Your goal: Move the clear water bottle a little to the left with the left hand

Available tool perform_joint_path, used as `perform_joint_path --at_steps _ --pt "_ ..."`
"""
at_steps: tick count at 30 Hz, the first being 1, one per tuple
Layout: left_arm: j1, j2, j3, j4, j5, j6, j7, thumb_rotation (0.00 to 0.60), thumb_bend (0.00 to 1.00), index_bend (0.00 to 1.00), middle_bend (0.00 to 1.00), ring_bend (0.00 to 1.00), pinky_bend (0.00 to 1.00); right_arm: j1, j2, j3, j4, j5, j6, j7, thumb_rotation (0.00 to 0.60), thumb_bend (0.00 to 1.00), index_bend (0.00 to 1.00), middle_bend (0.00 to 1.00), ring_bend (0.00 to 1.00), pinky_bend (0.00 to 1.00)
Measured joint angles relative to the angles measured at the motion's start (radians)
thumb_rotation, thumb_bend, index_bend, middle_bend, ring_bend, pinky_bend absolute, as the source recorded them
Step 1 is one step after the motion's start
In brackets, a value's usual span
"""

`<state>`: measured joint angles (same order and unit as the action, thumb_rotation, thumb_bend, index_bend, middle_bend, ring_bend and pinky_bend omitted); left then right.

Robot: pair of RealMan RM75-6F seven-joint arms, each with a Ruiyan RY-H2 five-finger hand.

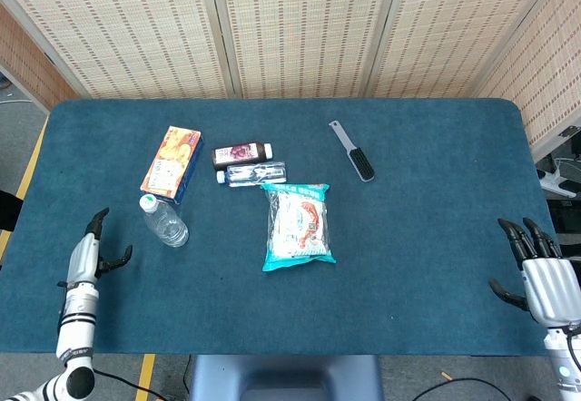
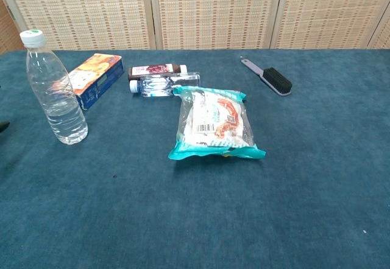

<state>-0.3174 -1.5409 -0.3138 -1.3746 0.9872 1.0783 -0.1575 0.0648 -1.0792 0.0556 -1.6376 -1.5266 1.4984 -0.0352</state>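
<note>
The clear water bottle [image 1: 164,222] with a pale green cap stands upright on the blue table, left of centre; the chest view shows the same bottle [image 2: 55,89] at its far left. My left hand [image 1: 90,253] hovers over the table's left part, a short way left of the bottle and apart from it, fingers spread and holding nothing. In the chest view only a dark fingertip shows at the left edge. My right hand [image 1: 536,269] stays at the table's right edge, fingers apart, holding nothing.
An orange box [image 1: 171,162] lies just behind the bottle. A dark bottle [image 1: 241,153] and a small clear bottle [image 1: 250,174] lie at centre, beside a teal snack bag [image 1: 297,225]. A brush [image 1: 352,151] lies farther right.
</note>
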Motion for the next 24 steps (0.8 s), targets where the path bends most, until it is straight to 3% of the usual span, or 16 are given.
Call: perform_joint_path --at_steps 8,24 --pt "-0.03 -0.016 -0.022 -0.04 -0.019 -0.037 -0.035 0.6 0.34 0.0 0.0 0.0 0.12 0.003 0.002 0.004 -0.001 0.01 -0.008 0.001 0.6 0.12 0.0 0.11 0.0 0.15" --pt "-0.026 0.011 -0.026 -0.149 0.056 -0.062 -0.219 0.6 0.34 0.0 0.0 0.0 0.11 0.006 0.001 0.004 -0.003 0.015 -0.016 -0.004 0.6 0.12 0.0 0.11 0.0 0.15"
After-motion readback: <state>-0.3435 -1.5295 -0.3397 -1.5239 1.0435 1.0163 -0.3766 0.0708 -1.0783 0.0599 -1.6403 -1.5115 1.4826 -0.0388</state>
